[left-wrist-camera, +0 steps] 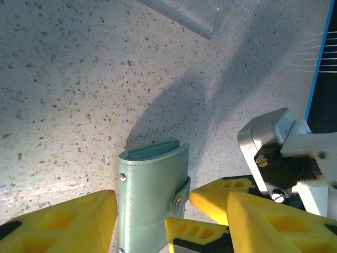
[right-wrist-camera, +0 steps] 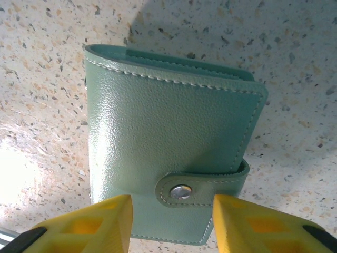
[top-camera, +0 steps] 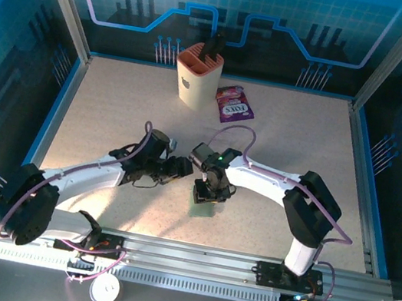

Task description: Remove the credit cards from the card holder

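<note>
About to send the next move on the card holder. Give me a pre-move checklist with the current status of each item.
1. Card holder lying flat on the table: ok.
2. Snap strap undone: not ok, it is fastened.
3. Right tool over the strap end, jaws apart: ok.
4. Left tool open and aimed at the holder: ok.
5. Clearance between the two tools: cannot tell; they sit very close together.
6. Credit cards reachable: not ok, the holder is shut.
</note>
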Motion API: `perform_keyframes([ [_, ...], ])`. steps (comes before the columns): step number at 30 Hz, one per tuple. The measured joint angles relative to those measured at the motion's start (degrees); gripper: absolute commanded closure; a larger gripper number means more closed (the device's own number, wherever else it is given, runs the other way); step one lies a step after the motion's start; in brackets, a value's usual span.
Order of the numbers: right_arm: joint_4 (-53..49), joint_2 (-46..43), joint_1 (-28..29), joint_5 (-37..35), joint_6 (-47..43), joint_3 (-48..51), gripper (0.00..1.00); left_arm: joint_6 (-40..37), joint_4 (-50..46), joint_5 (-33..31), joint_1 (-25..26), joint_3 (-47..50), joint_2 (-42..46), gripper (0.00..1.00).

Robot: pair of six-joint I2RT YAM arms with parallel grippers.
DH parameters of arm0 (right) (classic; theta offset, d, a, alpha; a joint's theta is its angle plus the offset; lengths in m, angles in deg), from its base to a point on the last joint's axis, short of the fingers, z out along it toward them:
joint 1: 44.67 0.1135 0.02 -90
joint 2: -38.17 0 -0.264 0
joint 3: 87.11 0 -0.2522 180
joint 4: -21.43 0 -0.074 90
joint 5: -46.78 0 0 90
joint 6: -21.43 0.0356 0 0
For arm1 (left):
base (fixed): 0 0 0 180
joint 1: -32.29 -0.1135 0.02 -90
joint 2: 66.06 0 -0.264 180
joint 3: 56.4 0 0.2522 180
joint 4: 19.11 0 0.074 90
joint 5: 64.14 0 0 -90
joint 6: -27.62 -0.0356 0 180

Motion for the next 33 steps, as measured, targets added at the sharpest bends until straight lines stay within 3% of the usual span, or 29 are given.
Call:
perform_keyframes([
  [19,-0.9,3.19,0.0,-0.63,-2.73,-2.32,0.63,5.33,2.67,-0.68,0.0,6.21,3.34,0.47],
  [33,0.15,3.61,0.0,-0.59,-2.27,-1.66,0.77,7.13,3.69,-0.59,0.59,6.64,3.3,0.52],
])
